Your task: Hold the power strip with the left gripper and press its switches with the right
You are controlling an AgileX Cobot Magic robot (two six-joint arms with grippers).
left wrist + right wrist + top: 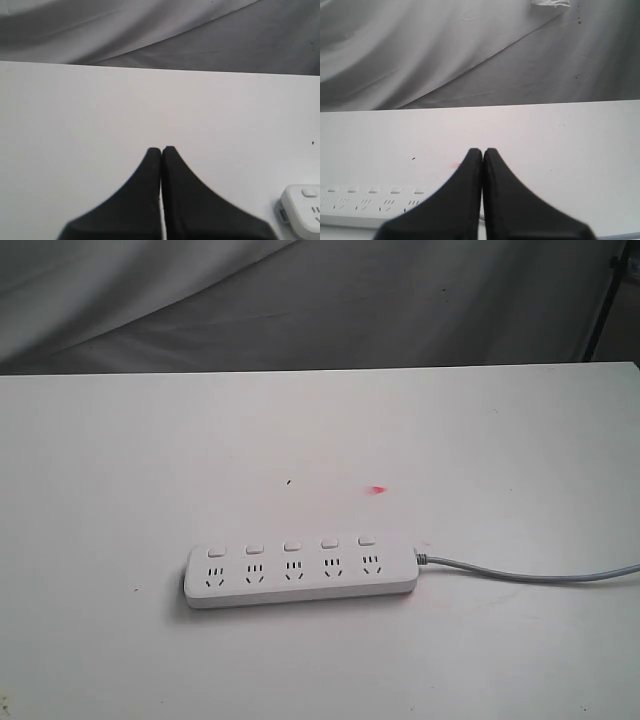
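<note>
The white power strip (300, 575) lies flat on the white table (120, 460), its grey cord (530, 573) trailing off to the right. Its switches (291, 546) run in a row along its far edge, one above each socket. Neither arm shows in the exterior view. In the left wrist view my left gripper (161, 149) is shut and empty, with one end of the power strip (302, 210) off to one side of it. In the right wrist view my right gripper (482, 150) is shut and empty, with the power strip (365, 205) and its switches (372, 190) partly behind one finger.
A small pink mark (377, 489) and a tiny dark speck (289, 480) lie on the table beyond the strip. Grey cloth (300, 300) hangs behind the table's far edge. A black stand leg (605, 300) stands at the far right corner.
</note>
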